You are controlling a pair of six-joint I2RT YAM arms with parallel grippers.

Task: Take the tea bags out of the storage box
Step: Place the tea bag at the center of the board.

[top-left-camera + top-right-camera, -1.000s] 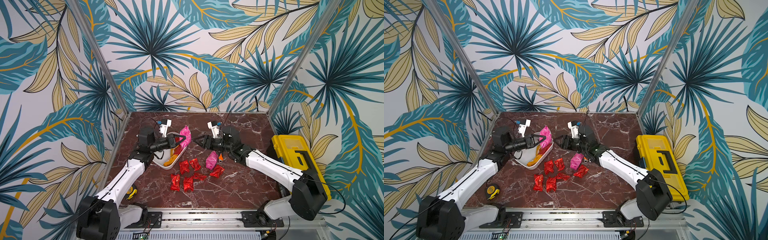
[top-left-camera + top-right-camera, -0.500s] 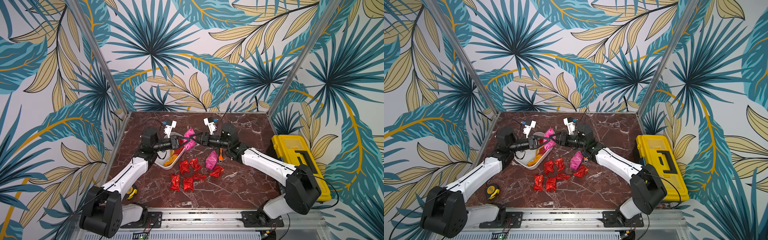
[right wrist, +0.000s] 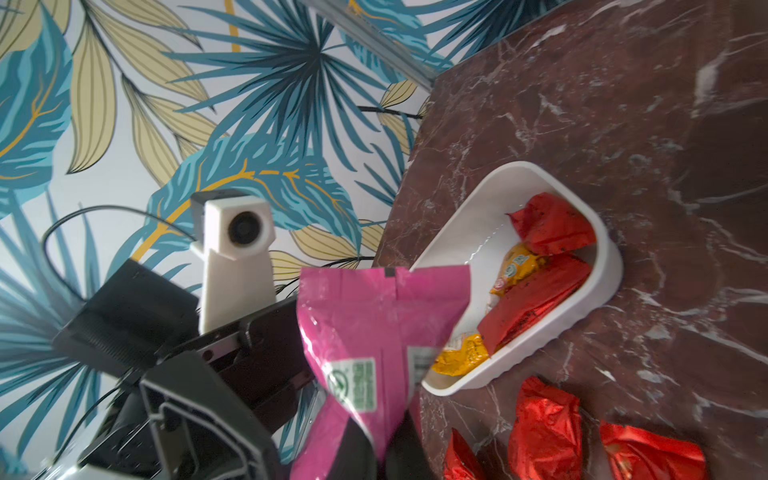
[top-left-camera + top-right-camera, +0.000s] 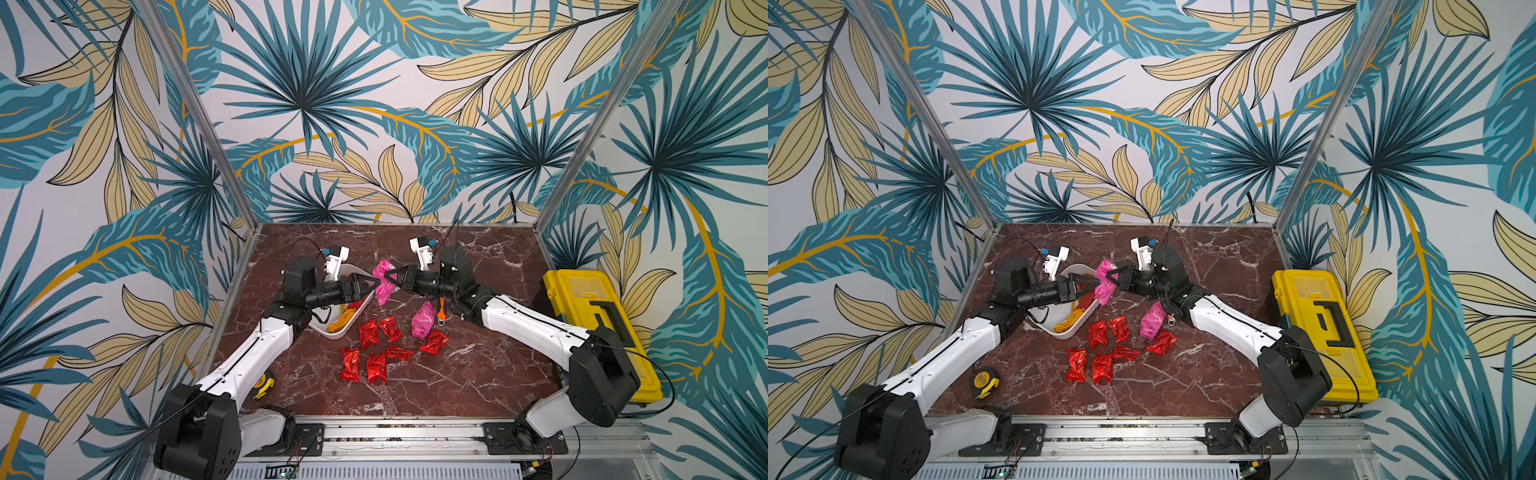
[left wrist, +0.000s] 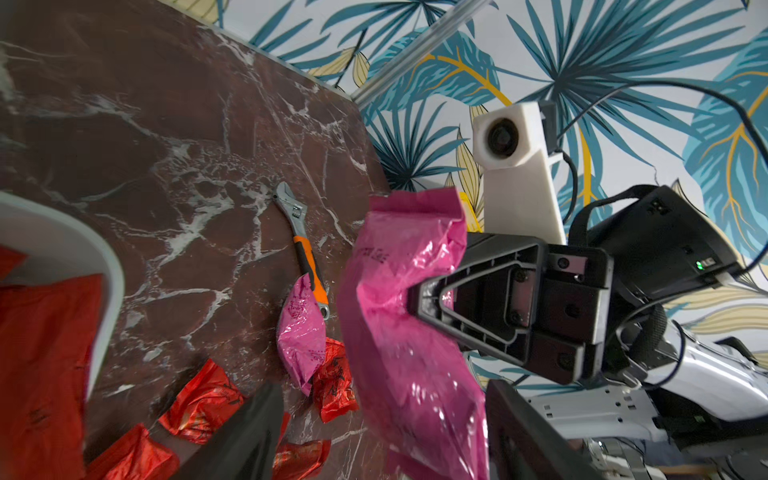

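Observation:
A pink tea bag (image 4: pixel 383 283) (image 4: pixel 1105 283) hangs in the air just right of the storage box (image 4: pixel 332 335), a shallow white tub. My right gripper (image 4: pixel 391 276) (image 3: pixel 376 446) is shut on that bag's edge. Facing it, my left gripper (image 4: pixel 368 285) (image 5: pixel 382 451) is open, its fingers standing wide on either side of the bag (image 5: pixel 409 332). Red and orange-yellow tea bags (image 3: pixel 536 291) lie inside the box (image 3: pixel 604 286). Several red tea bags (image 4: pixel 376 353) and another pink one (image 4: pixel 424 321) lie on the marble in front of the box.
An orange-handled wrench (image 5: pixel 307 257) lies beside the pink bag on the table, under my right arm. A yellow toolbox (image 4: pixel 598 328) stands at the right edge. A yellow tape measure (image 4: pixel 984 380) sits near the left arm's base. Side walls close in both flanks.
The left gripper carried the pink bag rightward from over the box and opened. The right gripper moved in from the right and shut on the bag.

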